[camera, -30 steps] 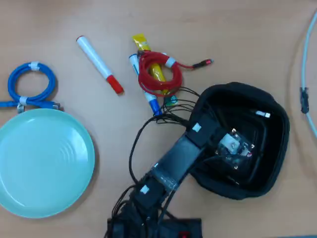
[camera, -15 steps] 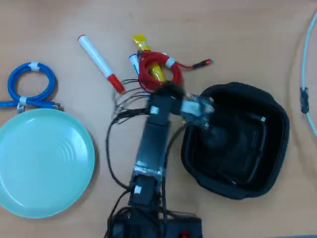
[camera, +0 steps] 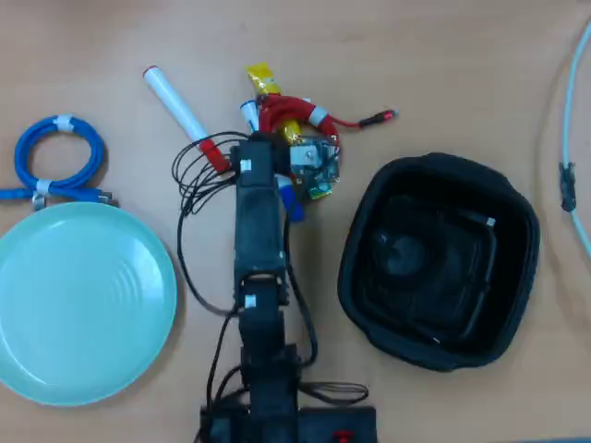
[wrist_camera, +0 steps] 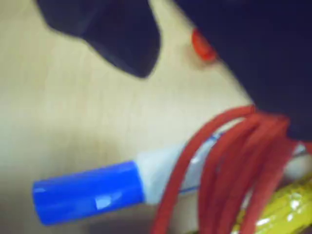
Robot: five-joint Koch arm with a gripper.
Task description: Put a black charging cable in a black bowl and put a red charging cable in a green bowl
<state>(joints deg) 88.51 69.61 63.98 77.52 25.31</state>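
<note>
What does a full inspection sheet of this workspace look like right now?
Surface: light wooden table, bare between items.
Job's things: coiled red charging cable under the arm's head; large black squarish bowl at right in the overhead view, a thin black cable inside; round pale mint-green dish at left, empty.
Clutter: red-capped white marker; blue-capped white marker; yellow item; blue coiled cable.
Grippers: gripper over the red coil; part open.
Cables: arm's black wiring; pale cord at right edge.
Surroundings: nothing seen.
</note>
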